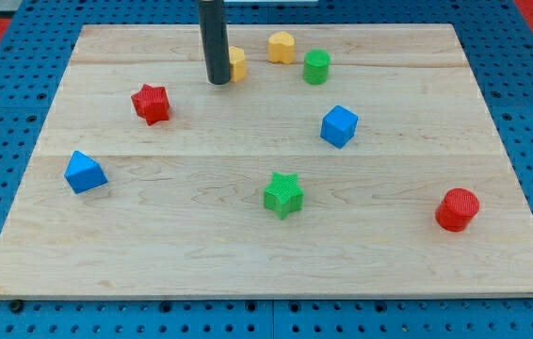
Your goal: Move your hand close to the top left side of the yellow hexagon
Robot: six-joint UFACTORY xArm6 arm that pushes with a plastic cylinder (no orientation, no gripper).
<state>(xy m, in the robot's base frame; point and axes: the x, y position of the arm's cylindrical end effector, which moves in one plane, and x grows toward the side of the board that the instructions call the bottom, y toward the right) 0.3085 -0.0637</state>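
A yellow block [237, 64], the likely hexagon, sits near the view's top, its left part hidden behind my rod. My tip [218, 82] rests on the board touching or just left of that block, at its lower left side. A second yellow block [282, 46], with a rounded, heart-like outline, lies to the right of it, nearer the top edge.
A green cylinder [316, 67] stands right of the yellow blocks. A red star [152, 103], a blue cube [339, 125], a blue block [85, 171], a green star [283, 194] and a red cylinder [458, 209] are spread over the wooden board [153, 245].
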